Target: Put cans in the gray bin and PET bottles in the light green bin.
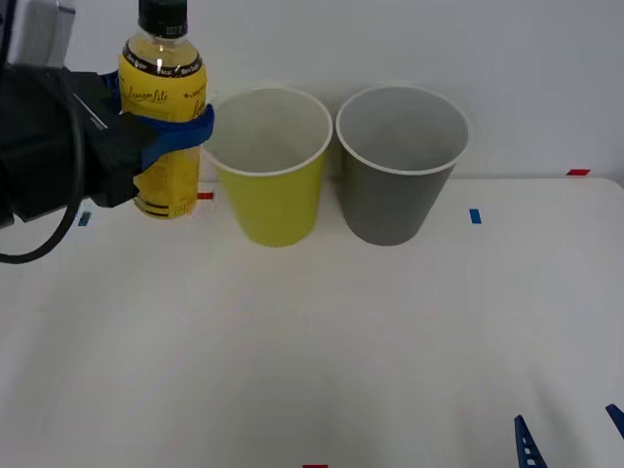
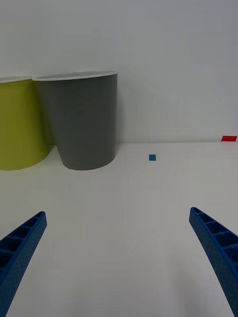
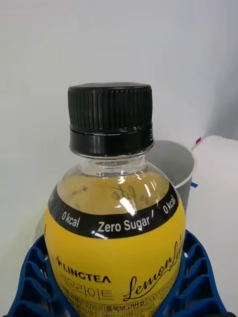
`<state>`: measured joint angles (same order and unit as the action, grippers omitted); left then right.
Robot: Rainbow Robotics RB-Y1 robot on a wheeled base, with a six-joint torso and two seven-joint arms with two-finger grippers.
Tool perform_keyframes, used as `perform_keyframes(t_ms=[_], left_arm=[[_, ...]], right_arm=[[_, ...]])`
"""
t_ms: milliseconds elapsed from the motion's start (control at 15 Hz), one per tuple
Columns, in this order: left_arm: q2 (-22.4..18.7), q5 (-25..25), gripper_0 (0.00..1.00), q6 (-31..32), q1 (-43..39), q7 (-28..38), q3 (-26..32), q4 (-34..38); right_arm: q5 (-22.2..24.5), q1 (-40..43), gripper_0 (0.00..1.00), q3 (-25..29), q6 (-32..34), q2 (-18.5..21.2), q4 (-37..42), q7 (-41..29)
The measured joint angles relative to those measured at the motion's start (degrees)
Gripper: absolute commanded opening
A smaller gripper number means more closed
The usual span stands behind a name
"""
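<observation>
Your left gripper (image 1: 166, 136) pinches the PET bottle (image 1: 166, 117) upright above the table (image 1: 312, 341), at nine o'clock from the light green bin (image 1: 270, 166). The gray bin (image 1: 400, 161) stands just beside the green one, at its three o'clock. The label reads "LINGTEA", "Lemon", "Zero Sugar", "0 kcal". Your right gripper (image 2: 119, 257) sits spread apart near the table's front edge, around five o'clock.
</observation>
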<state>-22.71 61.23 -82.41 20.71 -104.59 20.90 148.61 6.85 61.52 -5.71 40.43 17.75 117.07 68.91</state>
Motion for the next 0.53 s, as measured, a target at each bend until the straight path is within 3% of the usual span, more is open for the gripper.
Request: perform_keyframes(t_ms=[200,533], left_arm=[[2.7,-1.1,0.0,-2.2,4.8,7.2,1.7,-3.0],[3.8,-2.7,0.0,-2.4,14.8,7.6,2.3,-14.9]], right_arm=[[0.0,0.0,1.0,0.0,0.0,0.0,0.0,0.0],[0.0,0.0,1.0,0.0,0.0,0.0,0.0,0.0]])
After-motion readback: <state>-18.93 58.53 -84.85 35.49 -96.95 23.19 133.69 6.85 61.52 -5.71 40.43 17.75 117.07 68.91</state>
